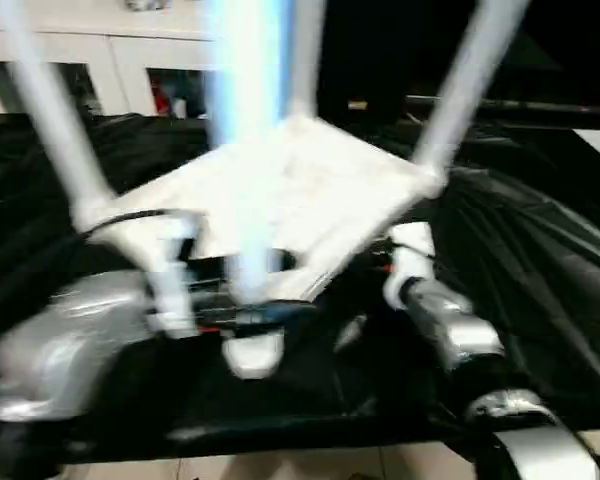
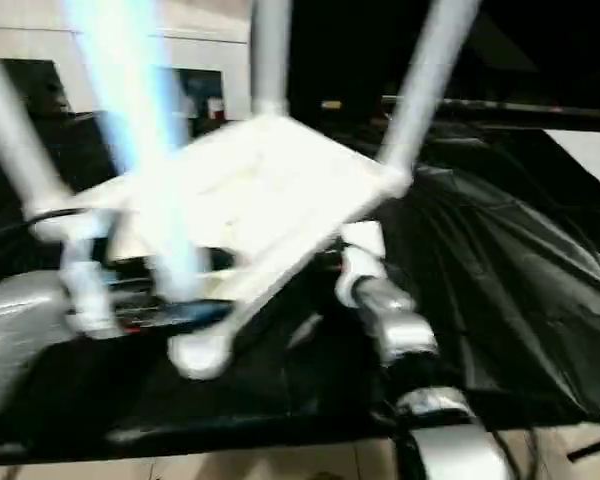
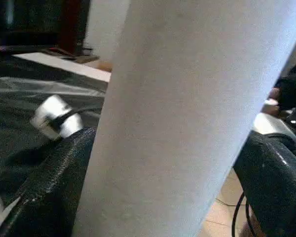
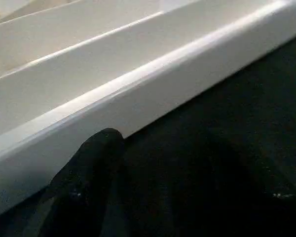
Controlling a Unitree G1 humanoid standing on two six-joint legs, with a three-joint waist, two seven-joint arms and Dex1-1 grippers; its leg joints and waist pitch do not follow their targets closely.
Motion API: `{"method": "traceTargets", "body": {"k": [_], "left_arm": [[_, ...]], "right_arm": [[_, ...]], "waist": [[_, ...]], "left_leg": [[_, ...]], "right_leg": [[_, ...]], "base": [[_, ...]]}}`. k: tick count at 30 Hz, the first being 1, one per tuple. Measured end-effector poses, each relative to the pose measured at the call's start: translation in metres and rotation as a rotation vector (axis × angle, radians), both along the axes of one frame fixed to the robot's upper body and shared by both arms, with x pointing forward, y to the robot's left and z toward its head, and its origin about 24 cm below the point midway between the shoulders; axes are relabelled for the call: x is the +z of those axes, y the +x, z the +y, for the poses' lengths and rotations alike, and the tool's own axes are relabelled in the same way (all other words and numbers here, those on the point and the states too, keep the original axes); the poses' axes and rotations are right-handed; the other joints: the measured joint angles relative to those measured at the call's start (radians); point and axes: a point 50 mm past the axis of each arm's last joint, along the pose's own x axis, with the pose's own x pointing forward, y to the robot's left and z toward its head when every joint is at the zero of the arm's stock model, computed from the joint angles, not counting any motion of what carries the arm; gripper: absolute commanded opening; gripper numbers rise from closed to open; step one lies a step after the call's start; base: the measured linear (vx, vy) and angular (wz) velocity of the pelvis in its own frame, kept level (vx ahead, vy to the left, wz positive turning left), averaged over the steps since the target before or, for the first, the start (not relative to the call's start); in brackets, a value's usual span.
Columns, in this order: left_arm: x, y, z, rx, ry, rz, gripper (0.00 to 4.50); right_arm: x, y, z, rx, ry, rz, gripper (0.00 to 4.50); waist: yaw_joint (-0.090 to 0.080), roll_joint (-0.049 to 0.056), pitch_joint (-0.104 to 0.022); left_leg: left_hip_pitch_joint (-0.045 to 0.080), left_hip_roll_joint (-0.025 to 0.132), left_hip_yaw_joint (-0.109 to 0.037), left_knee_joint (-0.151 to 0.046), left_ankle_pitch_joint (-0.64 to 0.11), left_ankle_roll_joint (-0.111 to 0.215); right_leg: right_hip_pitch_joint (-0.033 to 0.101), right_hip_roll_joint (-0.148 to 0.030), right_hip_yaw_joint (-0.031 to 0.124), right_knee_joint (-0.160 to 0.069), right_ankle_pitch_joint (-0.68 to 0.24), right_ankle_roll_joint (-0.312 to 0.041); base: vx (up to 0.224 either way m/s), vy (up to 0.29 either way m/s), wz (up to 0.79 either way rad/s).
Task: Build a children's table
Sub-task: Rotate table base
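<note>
On the black sheet [image 1: 540, 270] covering the work surface, centre of the head view: one children's table [image 1: 310, 200], white plastic, upside down and tilted, its ribbed underside facing up.

Legs: four, long white cylinders standing up from the corner sockets, at roughly 10 [image 1: 50, 120], 12 [image 1: 305, 55] and 2 o'clock [image 1: 470, 75]; the nearest [image 1: 248, 150], at 7 o'clock of the top, is blurred.

Left gripper [image 3: 163, 187]: jaws spread very wide, one black finger [image 3: 54, 187] on either side of the nearest leg; whether they press on it cannot be told.

Right gripper [image 4: 153, 168]: jaws partly open at the tabletop's raised rim [image 4: 153, 94], at about 4 o'clock; a grip cannot be told.

Background, 11 o'clock: white cabinet [image 1: 130, 60].
</note>
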Motion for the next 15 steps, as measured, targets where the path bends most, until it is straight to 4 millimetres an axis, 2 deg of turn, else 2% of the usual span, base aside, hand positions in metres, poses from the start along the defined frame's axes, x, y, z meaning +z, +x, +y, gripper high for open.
{"method": "traceTargets", "body": {"k": [4, 8, 15], "left_arm": [[-0.001, 0.004, -0.019, -0.038, -0.012, -0.01, 4.47], [-0.002, 0.009, -0.038, -0.058, -0.025, -0.026, 4.47], [-0.007, 0.036, -0.057, 0.094, 0.063, -0.153, 4.47]], "right_arm": [[0.0, 0.0, 0.012, 0.054, 0.002, 0.0, 3.09], [0.001, 0.001, 0.019, 0.095, -0.003, -0.016, 3.09], [0.0, -0.002, 0.032, 0.136, 0.019, -0.024, 3.09]], "waist": [[-0.001, 0.0, 0.0], [0.006, 0.0, 0.0], [0.005, 0.0, 0.0]], "left_leg": [[0.0, 0.0, 0.0, 0.0, 0.0, 0.0], [-0.001, 0.0, 0.0, 0.0, 0.0, 0.0], [0.0, 0.0, 0.0, -0.001, 0.0, 0.0]], "right_leg": [[-0.001, 0.0, 0.0, 0.0, 0.0, 0.0], [-0.001, 0.0, 0.0, -0.001, 0.0, 0.0], [0.0, 0.0, 0.0, -0.001, 0.0, -0.001]], "base": [[0.0, 0.0, 0.0], [0.0, 0.0, 0.0], [0.0, 0.0, 0.0]]}}
